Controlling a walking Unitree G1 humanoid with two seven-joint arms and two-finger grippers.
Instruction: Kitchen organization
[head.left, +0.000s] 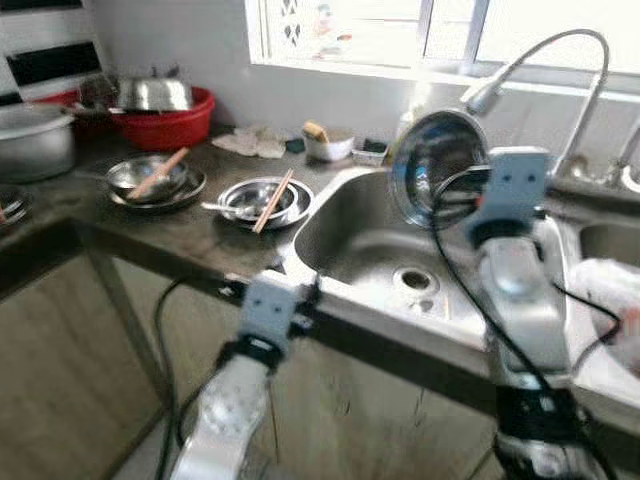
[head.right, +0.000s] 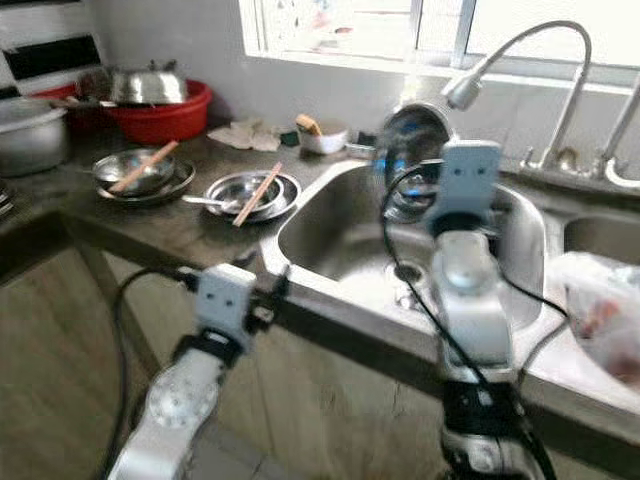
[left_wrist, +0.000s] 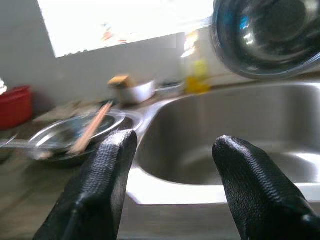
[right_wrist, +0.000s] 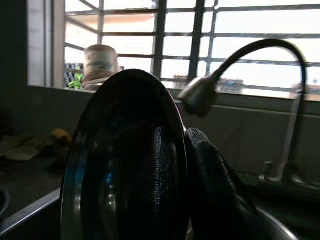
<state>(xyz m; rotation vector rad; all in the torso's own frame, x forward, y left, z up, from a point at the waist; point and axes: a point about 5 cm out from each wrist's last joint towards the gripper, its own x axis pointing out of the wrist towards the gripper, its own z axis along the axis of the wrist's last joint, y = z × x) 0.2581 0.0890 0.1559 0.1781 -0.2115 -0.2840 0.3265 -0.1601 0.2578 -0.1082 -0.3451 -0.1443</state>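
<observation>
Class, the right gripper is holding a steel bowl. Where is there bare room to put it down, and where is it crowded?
Free: the sink basin floor around the drain. Free too: the counter's front strip before the chopstick bowls. Crowded: the back counter by the red basin.

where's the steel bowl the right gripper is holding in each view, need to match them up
Left eye view: steel bowl held on edge above the sink, ahead of the right gripper.
Right eye view: right of centre over the sink basin.
Left wrist view: upper right corner, beyond the open left gripper.
Right wrist view: large dark disc at centre-left, one finger inside it, one behind.
Shared landmark: the gooseneck faucet.
</observation>
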